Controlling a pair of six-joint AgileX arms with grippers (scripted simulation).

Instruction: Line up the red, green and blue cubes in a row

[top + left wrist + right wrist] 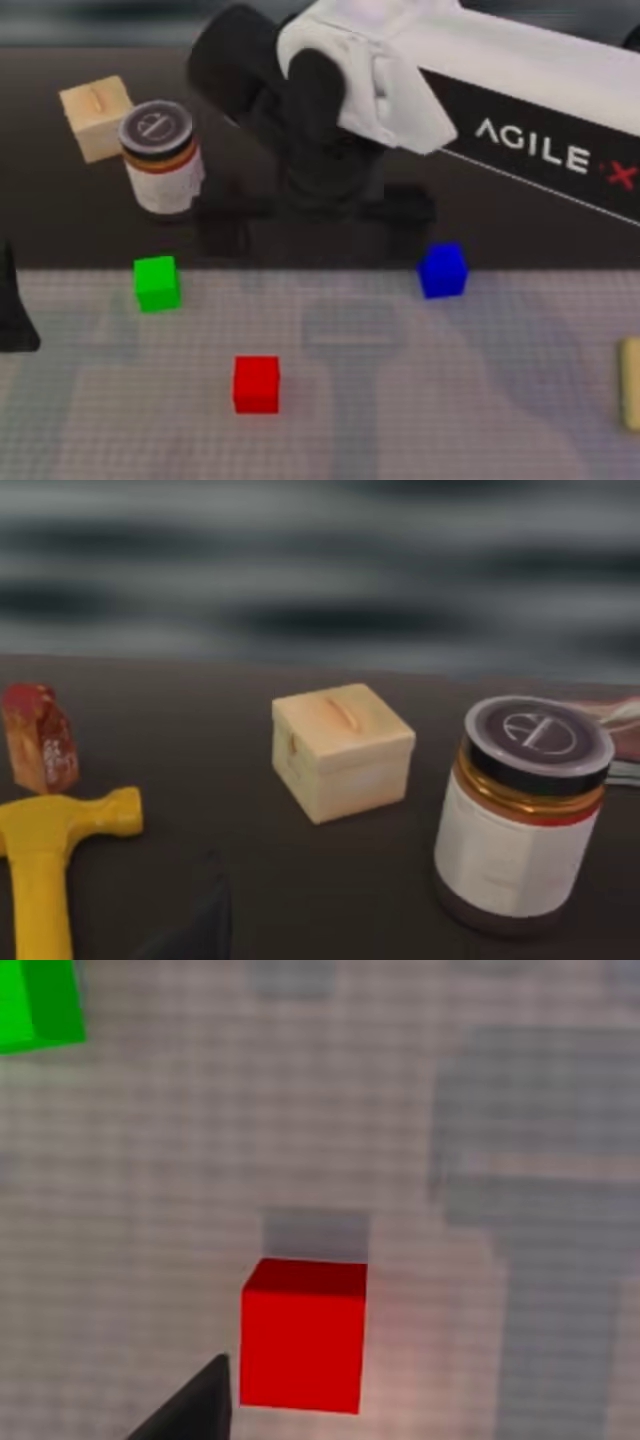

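Your right arm reaches in from the top view's right, its right gripper (318,205) hanging high above the mat, between the jar (162,157) and the blue cube (442,270); whether its fingers are spread or closed, you cannot tell from any view.

The cubes are not in a row yet. With the jar as landmark: the green cube (157,283) sits just in front of it, the red cube (256,384) farther forward and to the right, and the blue cube well off to the right, level with green.

Risks, as I judge them:
- Drop off-centre on red and a finger tips or shoves it.
- Work near green and you may clip the jar.

The right wrist view shows the red cube (302,1333) nearly under the camera, with green at the edge. Only the left wrist view shows a yellow hammer (45,852), alongside the beige block (342,748) and jar. The left gripper is parked at the far left.
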